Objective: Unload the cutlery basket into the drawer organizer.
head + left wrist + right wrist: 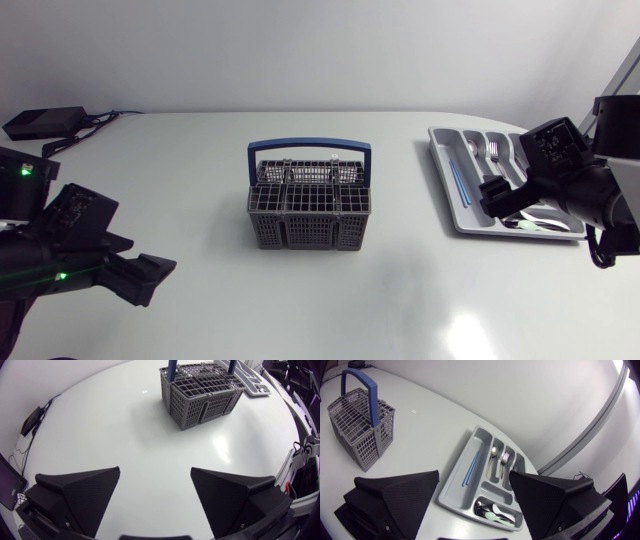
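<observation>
The grey cutlery basket (310, 210) with a blue handle (310, 148) stands mid-table; no cutlery shows above its grid. At the right lies the grey drawer organizer (445, 175), holding two blue sticks (470, 467), a spoon (493, 452), a fork (505, 458) and, in the cross compartment, dark and pale green utensils (495, 512). My right gripper (475, 500) hovers open over the organizer's near end (451, 494), nothing between its fingers. My left gripper (155, 492) is open above bare table at the lower left, far from the basket (202, 397).
A black box with cables (42, 122) lies at the table's far left corner. White tabletop stretches between the basket and each gripper. The table's curved edge runs just beyond the organizer.
</observation>
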`<action>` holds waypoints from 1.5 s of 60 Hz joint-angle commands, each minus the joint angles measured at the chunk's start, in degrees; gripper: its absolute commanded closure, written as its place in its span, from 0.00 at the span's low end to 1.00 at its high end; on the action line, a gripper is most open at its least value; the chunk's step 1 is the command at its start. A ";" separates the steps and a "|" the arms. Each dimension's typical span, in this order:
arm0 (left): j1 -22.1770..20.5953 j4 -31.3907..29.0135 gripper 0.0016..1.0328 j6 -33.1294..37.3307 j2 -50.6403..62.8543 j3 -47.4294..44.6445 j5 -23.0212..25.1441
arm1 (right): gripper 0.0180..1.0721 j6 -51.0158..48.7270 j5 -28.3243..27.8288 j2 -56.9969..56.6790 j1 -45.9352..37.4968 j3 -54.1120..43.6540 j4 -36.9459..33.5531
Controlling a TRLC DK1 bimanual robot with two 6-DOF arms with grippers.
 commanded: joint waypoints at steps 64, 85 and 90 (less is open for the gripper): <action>16.59 13.51 0.04 3.07 -17.29 -9.09 -0.98 | 0.04 9.13 3.57 -31.10 0.44 -20.13 7.38; 16.22 24.48 0.04 -1.09 -26.33 -18.87 -0.68 | 0.04 16.34 -2.35 -41.79 -1.79 -26.97 6.89; 16.06 26.97 0.04 -2.09 -28.56 -21.24 -0.58 | 0.04 18.02 -3.73 -44.28 -2.32 -28.57 6.78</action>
